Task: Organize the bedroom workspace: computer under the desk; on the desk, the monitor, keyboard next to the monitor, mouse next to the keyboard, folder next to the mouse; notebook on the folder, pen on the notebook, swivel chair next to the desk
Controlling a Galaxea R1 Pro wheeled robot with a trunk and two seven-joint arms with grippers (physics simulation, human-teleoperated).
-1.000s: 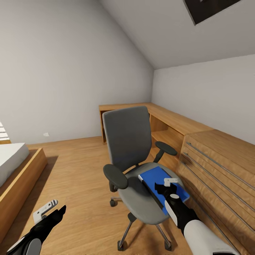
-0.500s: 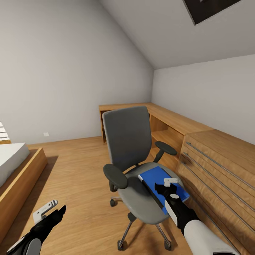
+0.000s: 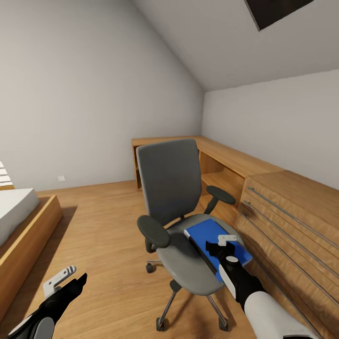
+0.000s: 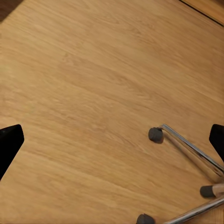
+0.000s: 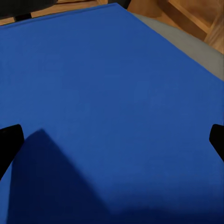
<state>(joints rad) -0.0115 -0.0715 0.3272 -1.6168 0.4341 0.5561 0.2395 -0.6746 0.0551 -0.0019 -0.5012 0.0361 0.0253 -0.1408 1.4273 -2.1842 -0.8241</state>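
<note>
we see the swivel chair (image 3: 181, 221) standing on the light wood floor (image 3: 103, 226) of the bedroom, its tall grey back toward the sloped wall and its seat turned toward us. the folder (image 3: 209, 235) lies flat on the seat, bright blue with its black spine edge along the side nearer the chair's middle, toward the seat's right side beneath the right armrest (image 3: 220, 194).

the right gripper (image 3: 221, 246) hangs right over the near part of the folder — in the right wrist view the blue cover (image 5: 112, 107) fills most of the picture, with a strip of grey seat (image 5: 200, 51) past its far edge and the gripper's shadow on the cover. its black fingers (image 5: 9, 142) sit at the two sides of that picture, wide apart, with nothing between them; whether they touch the cover we cannot tell.

the left gripper (image 3: 66, 280) is low at our left, over bare floor and well apart from the chair's seat. its fingers (image 4: 9, 144) are spread too, holding nothing — past them the left wrist view shows floorboards, chrome legs of the chair base (image 4: 191, 151) and dark castors (image 4: 155, 135).

to the right of the chair stands a light wood chest (image 3: 292, 221) with long steel handles, and a low wooden shelf unit (image 3: 212, 160) runs along the wall into the corner. a bed (image 3: 19, 221) on a wooden frame sits at the far left.
</note>
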